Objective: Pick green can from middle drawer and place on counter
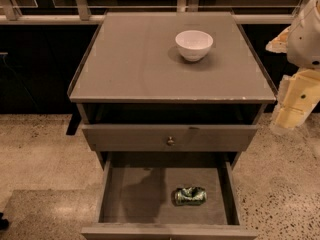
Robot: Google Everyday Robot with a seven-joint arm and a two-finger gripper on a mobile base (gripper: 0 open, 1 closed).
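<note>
**Green can in open middle drawer, gripper off to the counter's right**

The counter is the reference for everything here. The green can is not on it. The can lies on its side on the floor of the middle drawer, which is pulled out below the counter's front edge. It sits right of centre, about midway between the drawer's front and back walls and close to the right side wall but not touching it. Its long axis runs left-right. The rest of the drawer floor is plain grey.

Between the counter and the open drawer is a shut grey drawer front with a small round knob at its middle.

A white bowl stands upright on the counter, toward the back and right of centre.

The gripper is in the air beside the counter's right edge, near its front right corner. It shows as cream and yellowish parts and touches neither the counter nor the can. It stands fully open. Nothing can be seen held in it.

Speckled beige floor spreads to both sides below the counter. A pale rail runs behind its back edge.
</note>
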